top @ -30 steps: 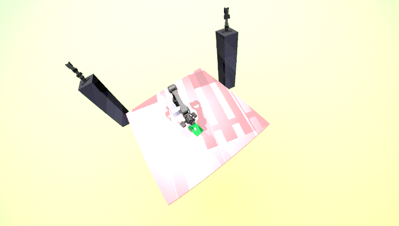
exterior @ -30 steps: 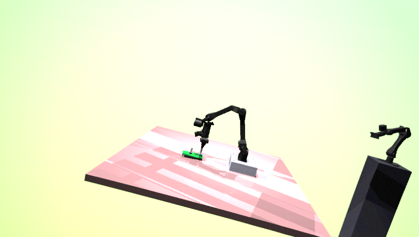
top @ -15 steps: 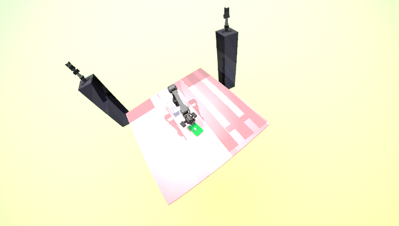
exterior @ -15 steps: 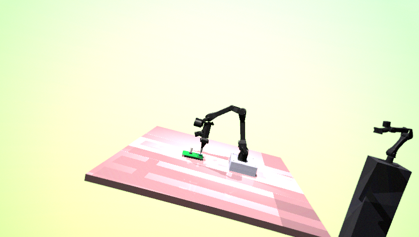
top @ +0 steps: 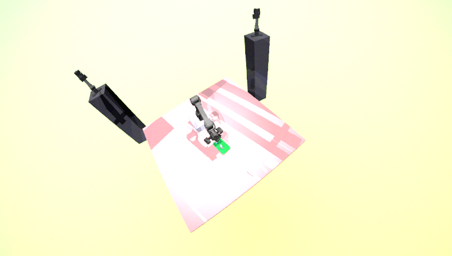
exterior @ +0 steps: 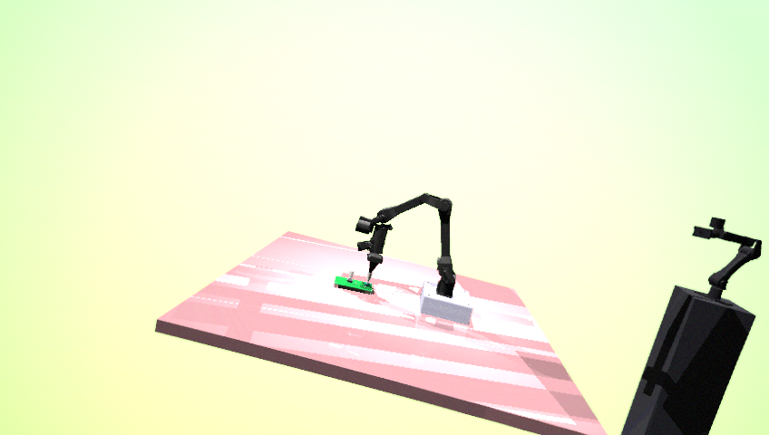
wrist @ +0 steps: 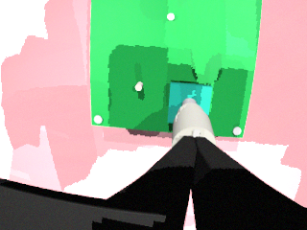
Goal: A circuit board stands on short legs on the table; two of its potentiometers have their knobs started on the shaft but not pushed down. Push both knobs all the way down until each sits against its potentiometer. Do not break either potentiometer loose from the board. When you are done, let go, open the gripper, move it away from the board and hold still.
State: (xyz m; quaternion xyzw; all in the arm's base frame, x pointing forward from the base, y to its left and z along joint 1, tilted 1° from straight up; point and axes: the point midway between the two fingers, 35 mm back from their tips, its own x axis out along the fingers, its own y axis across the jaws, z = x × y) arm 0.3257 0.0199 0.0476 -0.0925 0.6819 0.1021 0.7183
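Observation:
The green circuit board (top: 226, 150) (exterior: 342, 283) (wrist: 129, 24) stands on the table. A pale knob (wrist: 192, 124) (exterior: 369, 276) rises over a teal potentiometer (wrist: 178, 98) near the board's edge on the arm's side. A small grey part shows at this knob's far end; whether the knob sits against the potentiometer cannot be told. The other pale knob (top: 221, 146) (exterior: 351, 275) stands upright farther out on the board and is outside the wrist view. My gripper (wrist: 192, 147) (exterior: 370, 270) is shut, with its fingertips together at the top of the near knob.
The arm's pale base block (exterior: 446, 311) stands on the pink and white table (top: 177, 190) (exterior: 302, 344). Dark pillars (top: 257, 66) (top: 117, 114) (exterior: 685, 361) carrying other arms stand beyond the table. White pins (wrist: 139, 86) (wrist: 98, 119) (wrist: 237, 130) show on the board.

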